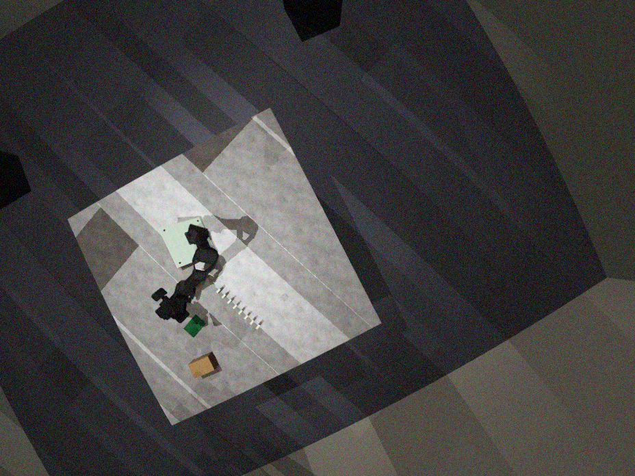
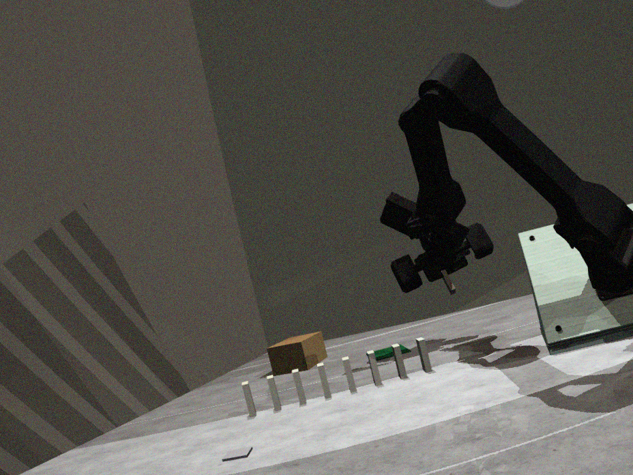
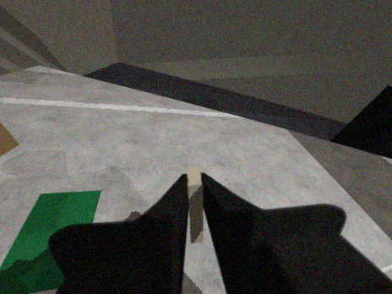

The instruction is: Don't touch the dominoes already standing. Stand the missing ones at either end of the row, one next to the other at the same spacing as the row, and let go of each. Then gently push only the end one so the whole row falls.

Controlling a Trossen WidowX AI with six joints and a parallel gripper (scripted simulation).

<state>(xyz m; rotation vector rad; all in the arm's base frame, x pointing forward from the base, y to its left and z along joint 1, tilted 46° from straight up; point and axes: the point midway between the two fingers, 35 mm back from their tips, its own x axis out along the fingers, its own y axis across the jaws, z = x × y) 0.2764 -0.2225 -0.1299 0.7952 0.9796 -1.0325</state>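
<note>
While eight dominoes [image 1: 240, 312] [image 2: 348, 375] stand upright, row unfelled, the gripper [image 1: 176, 310] [image 2: 445, 273] [image 3: 193, 178] is clamped on a held domino [image 2: 449, 282] [image 3: 195, 203], aloft beyond the row's right end in exterior view. Placement, release, end push remain; further missing pieces uncertain. Held piece: slim, plain, pale tan, tilted.

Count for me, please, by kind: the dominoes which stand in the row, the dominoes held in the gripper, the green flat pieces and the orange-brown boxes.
Standing dominoes: 8
Held domino: 1
Green flat piece: 1
Orange-brown box: 1
Total: 11
</note>
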